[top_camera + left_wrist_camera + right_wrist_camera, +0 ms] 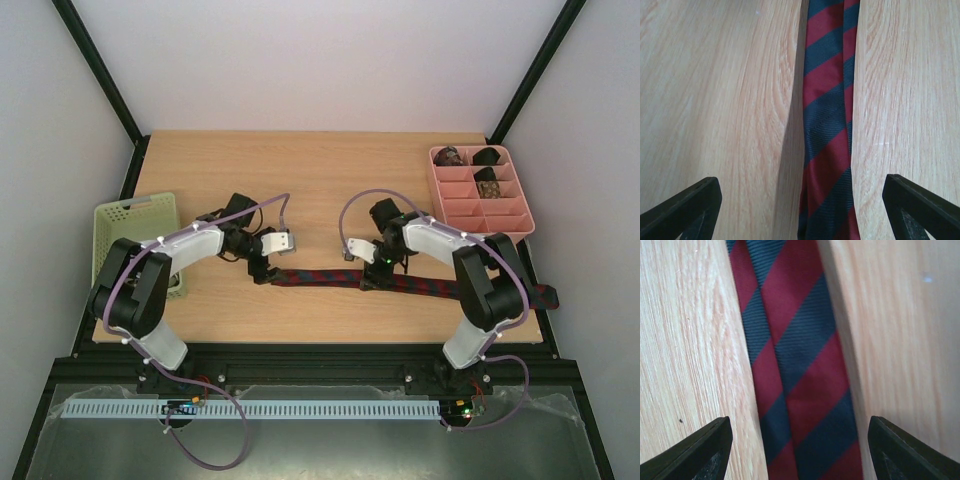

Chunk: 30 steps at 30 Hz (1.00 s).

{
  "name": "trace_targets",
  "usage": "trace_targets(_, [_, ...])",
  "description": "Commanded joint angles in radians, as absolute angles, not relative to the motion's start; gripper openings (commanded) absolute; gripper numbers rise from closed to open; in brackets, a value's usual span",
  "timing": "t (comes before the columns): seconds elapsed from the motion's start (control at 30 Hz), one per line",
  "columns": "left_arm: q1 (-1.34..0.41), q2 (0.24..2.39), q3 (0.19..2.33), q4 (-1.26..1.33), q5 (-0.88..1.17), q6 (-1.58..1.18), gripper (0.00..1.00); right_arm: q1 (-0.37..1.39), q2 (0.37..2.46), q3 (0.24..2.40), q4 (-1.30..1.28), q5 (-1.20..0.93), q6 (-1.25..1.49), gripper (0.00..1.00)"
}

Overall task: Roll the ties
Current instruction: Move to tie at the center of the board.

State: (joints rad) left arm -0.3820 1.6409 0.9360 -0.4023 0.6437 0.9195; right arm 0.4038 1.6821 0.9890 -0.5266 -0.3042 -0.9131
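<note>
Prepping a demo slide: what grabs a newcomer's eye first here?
The dark red and navy striped tie lies stretched flat along the near side of the table. The left gripper and right gripper each straddle it, jaws wide open, nothing held. At far right, a pink tray holds four rolled ties in its back compartments.

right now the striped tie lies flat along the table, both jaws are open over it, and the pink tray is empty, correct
Not quite. The pink tray is not empty: the top external view shows rolled ties in its far compartments. The rest holds: the striped tie lies flat along the table, with both jaws open over it.
</note>
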Motion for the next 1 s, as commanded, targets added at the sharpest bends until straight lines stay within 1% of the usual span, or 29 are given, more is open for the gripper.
trace_targets(0.0, [-0.383, 1.603, 0.871, -0.312, 0.644, 0.923, 0.92, 0.453, 1.732, 0.994, -0.531, -0.274, -0.909, 0.75])
trace_targets(0.1, [-0.384, 1.599, 0.846, -0.293, 0.631, 0.922, 0.92, 0.472, 1.752, 0.987, -0.541, -0.266, -0.921, 0.71])
trace_targets(0.2, [-0.385, 1.593, 0.824, -0.276, 0.614, 0.92, 0.9, 0.5, 1.729, 0.937, -0.507, -0.234, -0.917, 0.66])
trace_targets(0.3, [-0.384, 1.579, 0.79, -0.258, 0.606, 0.934, 0.86, 0.539, 1.685, 0.856, -0.405, -0.187, -0.895, 0.54])
trace_targets(0.43, [-0.389, 1.572, 0.758, -0.286, 0.597, 1.019, 0.8, 0.591, 1.674, 0.825, -0.381, -0.176, -0.859, 0.41])
trace_targets(0.5, [-0.391, 1.572, 0.738, -0.302, 0.585, 1.063, 0.77, 0.603, 1.674, 0.819, -0.381, -0.178, -0.856, 0.38])
trace_targets(0.57, [-0.394, 1.568, 0.724, -0.323, 0.581, 1.105, 0.74, 0.604, 1.666, 0.806, -0.386, -0.176, -0.865, 0.37])
trace_targets(0.6, [-0.398, 1.565, 0.716, -0.324, 0.575, 1.118, 0.72, 0.604, 1.66, 0.796, -0.387, -0.172, -0.87, 0.37])
trace_targets(0.67, [-0.404, 1.559, 0.693, -0.305, 0.546, 1.126, 0.62, 0.604, 1.644, 0.781, -0.399, -0.168, -0.883, 0.42])
trace_targets(0.73, [-0.408, 1.554, 0.683, -0.302, 0.535, 1.132, 0.5, 0.604, 1.616, 0.777, -0.408, -0.169, -0.87, 0.49])
trace_targets(0.77, [-0.408, 1.551, 0.681, -0.307, 0.534, 1.131, 0.46, 0.604, 1.604, 0.781, -0.415, -0.168, -0.857, 0.55])
trace_targets(0.8, [-0.408, 1.544, 0.683, -0.31, 0.533, 1.128, 0.46, 0.604, 1.587, 0.787, -0.421, -0.165, -0.84, 0.59])
trace_targets(0.87, [-0.403, 1.516, 0.681, -0.317, 0.54, 1.113, 0.52, 0.593, 1.541, 0.799, -0.405, -0.153, -0.784, 0.7])
trace_targets(0.93, [-0.391, 1.476, 0.683, -0.322, 0.562, 1.094, 0.64, 0.577, 1.473, 0.811, -0.357, -0.132, -0.71, 0.81])
trace_targets(0.97, [-0.383, 1.454, 0.681, -0.319, 0.574, 1.076, 0.68, 0.568, 1.433, 0.816, -0.335, -0.131, -0.676, 0.87])
